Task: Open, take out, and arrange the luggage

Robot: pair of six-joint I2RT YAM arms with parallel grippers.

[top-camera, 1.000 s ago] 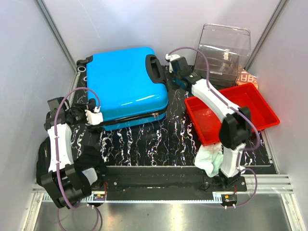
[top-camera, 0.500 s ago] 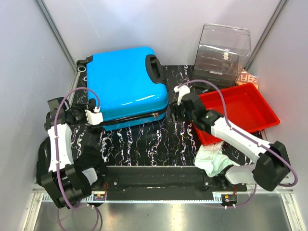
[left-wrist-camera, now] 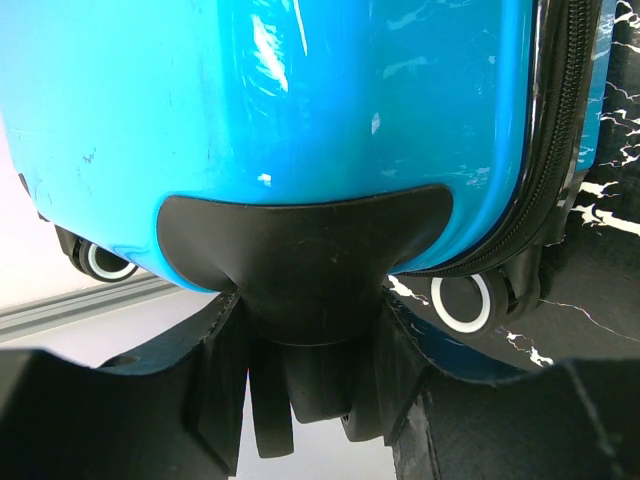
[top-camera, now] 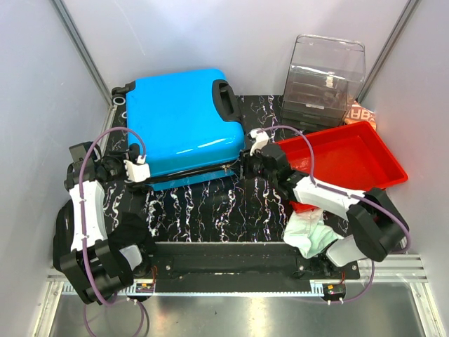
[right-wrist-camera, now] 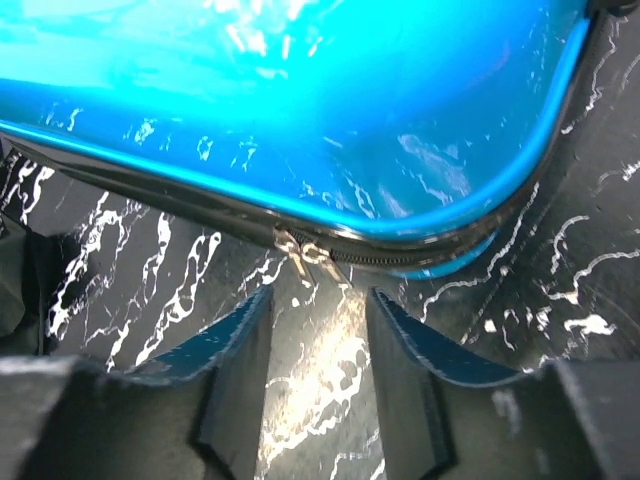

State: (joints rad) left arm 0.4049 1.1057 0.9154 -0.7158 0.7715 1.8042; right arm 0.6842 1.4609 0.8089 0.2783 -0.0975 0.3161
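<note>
Lying shut on the black marbled bench [top-camera: 210,210], the luggage [top-camera: 184,123] shows only its blue shell; its inside is hidden. At its near left corner the left fingers [left-wrist-camera: 225,390] pinch a black moulded piece [left-wrist-camera: 305,260] on the shell's end, a grip that the wrist and cable cover in the top view. One wheel [left-wrist-camera: 465,300] shows beside that piece, and another [left-wrist-camera: 100,262] is half tucked behind the shell. At the luggage's near right corner the right fingers [right-wrist-camera: 240,360] stand spread and hold nothing. The zipper pull [right-wrist-camera: 300,250] lies just ahead of their gap, and I cannot tell whether a tip touches it. Right of the luggage sit a red tray [top-camera: 351,158] and a clear drawer box [top-camera: 326,67]. An orange object [top-camera: 361,112] there is mostly covered and unreadable.
</note>
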